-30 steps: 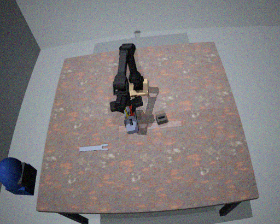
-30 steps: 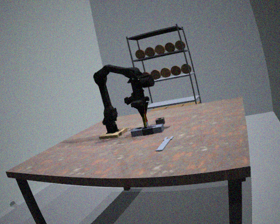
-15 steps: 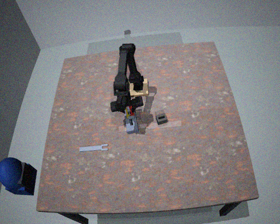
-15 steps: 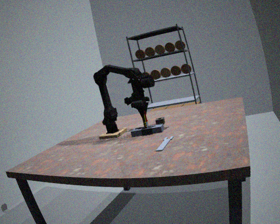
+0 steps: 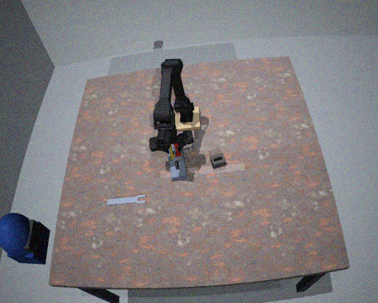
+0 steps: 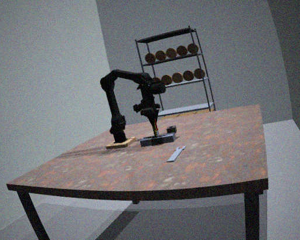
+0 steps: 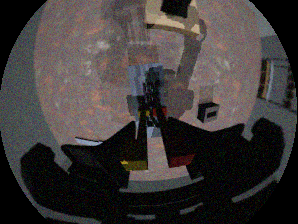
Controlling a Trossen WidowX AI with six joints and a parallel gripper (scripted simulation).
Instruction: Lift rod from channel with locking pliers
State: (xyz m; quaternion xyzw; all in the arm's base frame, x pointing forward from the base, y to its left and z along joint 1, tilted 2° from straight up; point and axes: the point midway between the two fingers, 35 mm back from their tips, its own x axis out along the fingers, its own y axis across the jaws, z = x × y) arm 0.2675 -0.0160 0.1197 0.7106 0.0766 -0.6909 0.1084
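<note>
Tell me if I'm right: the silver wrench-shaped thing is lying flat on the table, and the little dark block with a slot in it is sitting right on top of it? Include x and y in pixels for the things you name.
Not quite: the dark slotted block (image 5: 213, 163) (image 6: 169, 130) (image 7: 202, 116) sits on the table, apart from the silver wrench-shaped piece (image 5: 122, 201) (image 6: 175, 156). The top view shows this.
</note>
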